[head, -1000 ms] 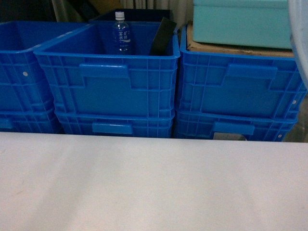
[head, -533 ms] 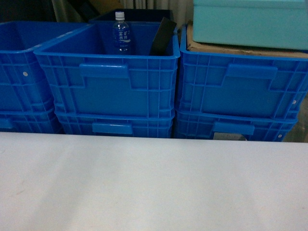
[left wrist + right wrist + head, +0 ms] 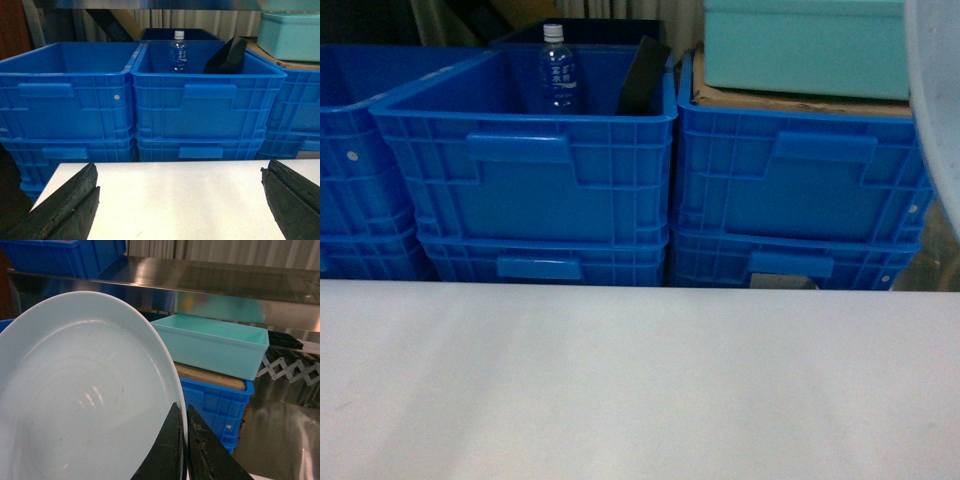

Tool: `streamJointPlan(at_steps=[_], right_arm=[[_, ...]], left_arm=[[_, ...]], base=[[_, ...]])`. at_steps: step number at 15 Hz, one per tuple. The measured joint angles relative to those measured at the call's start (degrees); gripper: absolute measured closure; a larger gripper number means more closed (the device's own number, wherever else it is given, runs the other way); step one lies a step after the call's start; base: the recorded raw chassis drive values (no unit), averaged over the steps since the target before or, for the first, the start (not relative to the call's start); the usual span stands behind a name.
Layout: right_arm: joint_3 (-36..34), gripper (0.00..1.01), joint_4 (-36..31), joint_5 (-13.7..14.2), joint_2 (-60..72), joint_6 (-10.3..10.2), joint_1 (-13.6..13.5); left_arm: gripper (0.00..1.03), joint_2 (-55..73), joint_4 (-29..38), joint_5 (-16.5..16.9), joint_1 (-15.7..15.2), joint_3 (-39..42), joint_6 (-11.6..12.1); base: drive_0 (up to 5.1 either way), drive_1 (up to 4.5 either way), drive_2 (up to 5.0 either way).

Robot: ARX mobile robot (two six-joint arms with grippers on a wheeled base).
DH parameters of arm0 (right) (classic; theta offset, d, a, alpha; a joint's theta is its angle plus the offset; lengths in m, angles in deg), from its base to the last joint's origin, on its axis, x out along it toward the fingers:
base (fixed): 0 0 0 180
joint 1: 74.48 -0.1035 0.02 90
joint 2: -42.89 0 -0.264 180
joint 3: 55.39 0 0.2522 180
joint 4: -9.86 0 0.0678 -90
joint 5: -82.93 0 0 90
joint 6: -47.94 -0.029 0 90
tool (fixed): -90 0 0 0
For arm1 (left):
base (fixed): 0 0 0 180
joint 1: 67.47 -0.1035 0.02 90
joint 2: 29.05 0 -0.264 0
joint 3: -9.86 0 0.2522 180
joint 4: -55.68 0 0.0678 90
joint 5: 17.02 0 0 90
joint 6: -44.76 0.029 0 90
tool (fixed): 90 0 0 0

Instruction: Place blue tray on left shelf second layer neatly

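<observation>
Sliding back into the head view's right edge, the blue tray (image 3: pixel 85 395) is riding with its rim pinched in the right jaws, steel shelf (image 3: pixel 210 282) above them, while the left jaws are gaping empty over the worktop (image 3: pixel 180 200), suggesting carrying is underway.

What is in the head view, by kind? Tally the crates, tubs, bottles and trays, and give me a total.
Dark-blue crates: 6
Teal tub: 1
Water bottle: 1
Pale-blue tray: 1
Total: 9
</observation>
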Motion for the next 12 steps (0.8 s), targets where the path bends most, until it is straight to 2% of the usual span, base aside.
streamJointPlan(at_steps=[12], right_arm=[[0.00, 0.99, 0.00, 0.02, 0.00, 0.07, 0.00]], left_arm=[[0.05, 0.00, 0.02, 0.04, 0.02, 0.00, 0.00]], base=[[-1.4, -1.41, -1.4]])
